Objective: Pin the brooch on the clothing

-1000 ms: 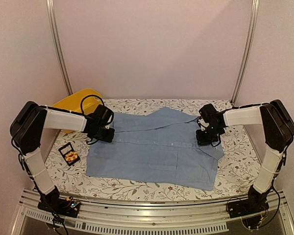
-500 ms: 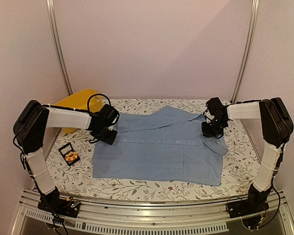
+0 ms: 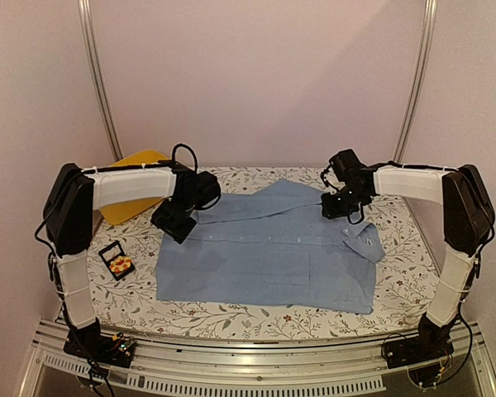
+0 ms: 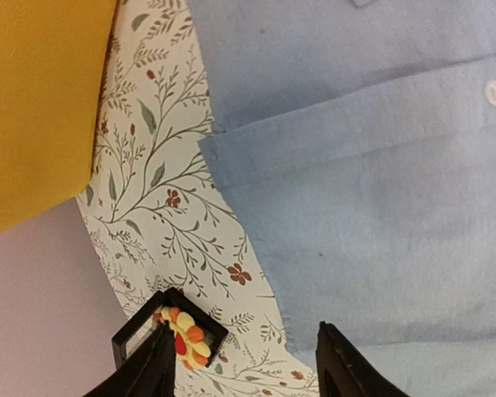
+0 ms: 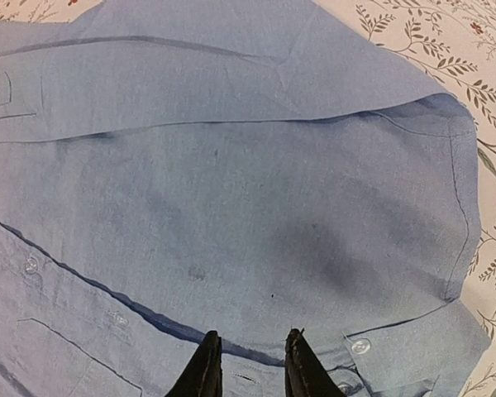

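Table [image 3: 231, 318]: patterned cloth carrying everything below.

Clothing [image 3: 273, 248]: the blue shirt lies spread flat across the middle of the table, collar to my right, button placket running across it and the chest pocket on the near half. I judge it ready to take the pin.

Yellow basin [image 3: 120, 211]: far left corner, partly behind my left arm, apart from the shirt.

Left gripper [image 4: 248, 372]: it hangs over the shirt's left edge with its jaws spread wide and nothing between them.

Right gripper [image 5: 250, 364]: it hovers over the collar end of the shirt, jaws a little apart, gripping no cloth.

Black box [image 3: 116, 260]: on the table left of the shirt, near my left arm, lid open.

Brooch [image 4: 184, 335]: the orange-yellow flower sits inside the black box, not yet picked up.

Step in hand, as I read it: fetching the brooch, since the cloth looks laid out. The next move calls for swinging the left gripper back over the box, coming down squarely, and closing on a very small piece without tipping the box. The right gripper can then steady the cloth where the pin goes in.
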`<state>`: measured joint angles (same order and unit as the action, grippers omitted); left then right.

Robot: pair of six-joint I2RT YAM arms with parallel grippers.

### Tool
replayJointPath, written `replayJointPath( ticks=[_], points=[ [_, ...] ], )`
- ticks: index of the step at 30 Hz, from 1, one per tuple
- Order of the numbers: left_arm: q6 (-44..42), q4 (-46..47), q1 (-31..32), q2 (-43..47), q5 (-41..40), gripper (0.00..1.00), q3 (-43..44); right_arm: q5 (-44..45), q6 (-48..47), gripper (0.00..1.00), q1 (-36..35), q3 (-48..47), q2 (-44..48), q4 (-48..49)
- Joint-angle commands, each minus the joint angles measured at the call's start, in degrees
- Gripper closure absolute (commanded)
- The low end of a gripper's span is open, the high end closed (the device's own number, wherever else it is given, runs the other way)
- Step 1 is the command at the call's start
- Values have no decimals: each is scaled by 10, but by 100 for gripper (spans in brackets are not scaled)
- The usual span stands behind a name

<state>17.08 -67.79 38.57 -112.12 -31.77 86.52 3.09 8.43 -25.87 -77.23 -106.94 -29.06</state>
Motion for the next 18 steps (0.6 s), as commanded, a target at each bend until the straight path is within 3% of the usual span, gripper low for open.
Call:
replayJointPath(
  ticks=[1, 4, 7, 11, 18],
  points=[
    [228, -109, 4, -20, -118, 46, -25, 5, -13, 74, 4, 16, 31, 17],
    [351, -101, 20, 40, -145, 40, -122, -19, -19, 73, 4, 26, 37, 35],
    [412, -110, 21, 75, -128, 40, -180, -71, -30, 73, 4, 17, 27, 45],
    [433, -108, 13, 55, -114, 40, -215, -98, -44, 74, 3, 15, 11, 58],
    [381, -67, -48, -11, -97, 46, -218, -84, -69, 73, 3, 31, 20, 64]
  ],
)
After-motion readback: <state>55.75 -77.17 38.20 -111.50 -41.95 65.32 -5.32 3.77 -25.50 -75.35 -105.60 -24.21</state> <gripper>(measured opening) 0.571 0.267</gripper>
